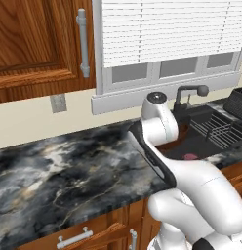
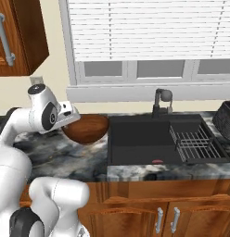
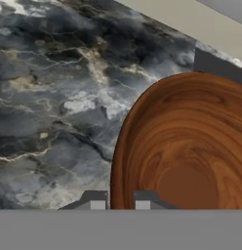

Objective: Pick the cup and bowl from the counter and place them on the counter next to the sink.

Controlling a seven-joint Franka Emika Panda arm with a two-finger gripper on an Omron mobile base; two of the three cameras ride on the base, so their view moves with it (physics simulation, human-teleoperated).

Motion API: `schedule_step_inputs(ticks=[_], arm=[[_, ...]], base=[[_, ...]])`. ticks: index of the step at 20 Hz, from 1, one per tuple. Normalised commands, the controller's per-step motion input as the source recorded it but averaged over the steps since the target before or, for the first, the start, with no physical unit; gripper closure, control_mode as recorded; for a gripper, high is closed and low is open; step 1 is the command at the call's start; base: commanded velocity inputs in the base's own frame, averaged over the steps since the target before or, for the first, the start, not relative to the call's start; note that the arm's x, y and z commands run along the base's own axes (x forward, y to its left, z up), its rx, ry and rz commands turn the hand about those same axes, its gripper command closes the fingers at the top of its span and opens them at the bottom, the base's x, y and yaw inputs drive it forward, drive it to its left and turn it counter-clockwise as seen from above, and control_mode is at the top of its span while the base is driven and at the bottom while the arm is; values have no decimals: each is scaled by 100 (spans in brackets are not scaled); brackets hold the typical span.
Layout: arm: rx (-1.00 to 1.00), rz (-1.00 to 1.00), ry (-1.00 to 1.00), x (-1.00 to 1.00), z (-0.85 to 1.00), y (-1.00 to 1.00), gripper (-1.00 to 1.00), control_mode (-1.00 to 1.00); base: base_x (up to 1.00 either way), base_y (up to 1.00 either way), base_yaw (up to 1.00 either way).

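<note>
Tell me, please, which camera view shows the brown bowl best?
The hand view: the bowl is close, with its wood-grain inside and the rim between the fingertips. The right base view shows the bowl's whole rounded outside beside the sink. In the left base view the arm hides most of it.

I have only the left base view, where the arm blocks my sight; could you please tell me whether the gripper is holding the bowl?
Observer: Yes. In the hand view the gripper has its jaws closed across the rim of the bowl, one finger inside and one outside.
Operator: Thank you. Where is the bowl relative to the sink?
Observer: In the right base view it is over the counter, just beside the left edge of the sink.
Operator: Is it resting on the counter?
Observer: Its base is up in the air, well clear of the stone.
</note>
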Motion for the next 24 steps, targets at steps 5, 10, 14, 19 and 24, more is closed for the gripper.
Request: schedule_step_inputs(ticks=[5,10,14,19,24], arm=[[0,0,9,33,-25,15,100,-100],[0,0,6,12,-32,1,100,-100],[0,0,0,1,-37,0,100,-100],[0,0,0,2,-41,0,100,-100],[0,2,0,12,-32,0,100,-100]], base=[[0,0,0],[0,0,0],[0,0,0],[0,0,0],[0,0,0]])
